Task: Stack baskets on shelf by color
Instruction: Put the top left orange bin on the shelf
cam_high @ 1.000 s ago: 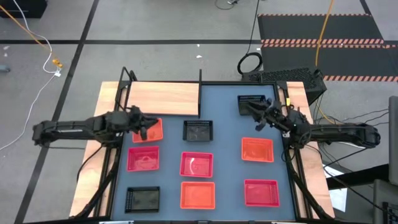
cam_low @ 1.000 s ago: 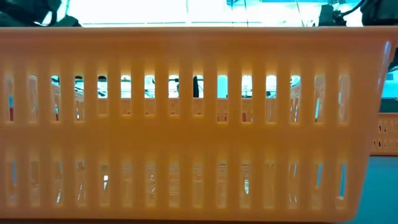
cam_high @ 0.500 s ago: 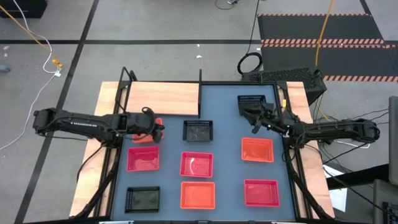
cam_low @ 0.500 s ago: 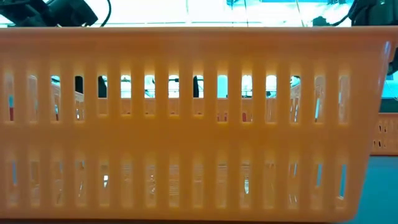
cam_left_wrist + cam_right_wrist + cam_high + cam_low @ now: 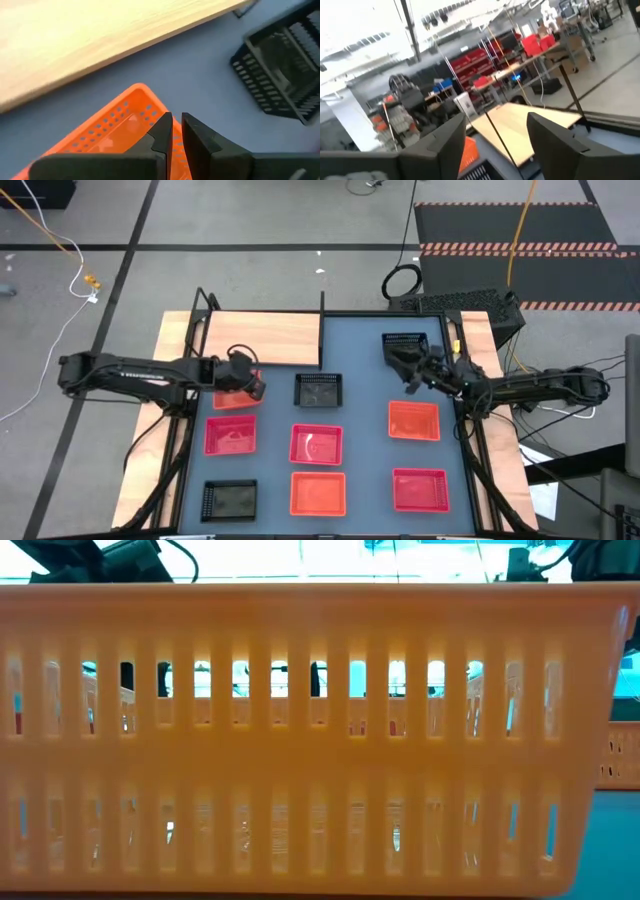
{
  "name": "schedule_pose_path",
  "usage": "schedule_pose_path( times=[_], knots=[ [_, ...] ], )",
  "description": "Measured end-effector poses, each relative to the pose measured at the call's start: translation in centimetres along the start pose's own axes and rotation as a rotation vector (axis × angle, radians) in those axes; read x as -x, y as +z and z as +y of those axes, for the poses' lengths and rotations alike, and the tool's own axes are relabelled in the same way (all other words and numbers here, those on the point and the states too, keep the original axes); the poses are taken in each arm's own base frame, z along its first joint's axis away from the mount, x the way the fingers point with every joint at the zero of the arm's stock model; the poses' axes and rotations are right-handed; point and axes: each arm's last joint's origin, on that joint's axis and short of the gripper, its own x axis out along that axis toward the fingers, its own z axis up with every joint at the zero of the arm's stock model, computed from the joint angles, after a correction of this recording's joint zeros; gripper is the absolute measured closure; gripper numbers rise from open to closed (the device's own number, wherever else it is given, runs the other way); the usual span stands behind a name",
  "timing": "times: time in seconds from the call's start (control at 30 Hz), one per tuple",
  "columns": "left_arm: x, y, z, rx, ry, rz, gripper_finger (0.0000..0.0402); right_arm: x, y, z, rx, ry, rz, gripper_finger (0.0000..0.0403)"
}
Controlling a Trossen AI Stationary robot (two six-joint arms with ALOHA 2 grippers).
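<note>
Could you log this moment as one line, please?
left gripper: nearly shut above orange basket rim | right gripper: open by black basket | shelf: bare

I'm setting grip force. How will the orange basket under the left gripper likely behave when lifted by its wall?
The orange basket looks like thin perforated plastic, so probably light. Its wall may flex where the left gripper's fingers pinch it. Held by one edge, it will likely tilt and hang down.

floor: grey concrete (image 5: 250, 240) | black mat (image 5: 520, 225) | yellow cable (image 5: 40, 225)
</note>
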Motion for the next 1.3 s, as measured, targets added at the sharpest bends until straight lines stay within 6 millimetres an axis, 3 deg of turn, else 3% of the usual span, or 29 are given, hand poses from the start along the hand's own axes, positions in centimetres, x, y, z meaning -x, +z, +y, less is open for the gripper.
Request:
schedule_pose_path(
  times=[0.37,0.67,0.93,1.2,1.3],
  knots=[
    [-1.2,-0.4,-0.1,-0.009,0.053,0.049,0.0273,0.1,-0.4,0.1,-0.101,0.001,0.041,0.0198],
    [-1.6,-0.1,-0.7,0.017,-0.010,0.028,0.0211,0.2,-0.7,0.7,-0.098,0.026,0.053,0.0199],
    [-1.7,0.3,-1.3,0.027,-0.073,0.009,0.0204,0.4,-0.9,1.2,-0.058,0.055,0.071,0.0200],
    [-4.0,0.0,-0.8,0.033,0.009,0.091,0.0204,0.4,-0.9,1.2,-0.033,0.057,0.067,0.0200],
    [-4.1,0.0,-0.8,0.012,-0.008,0.124,0.0221,0.4,-0.9,1.2,-0.030,0.058,0.067,0.0200]
  ],
)
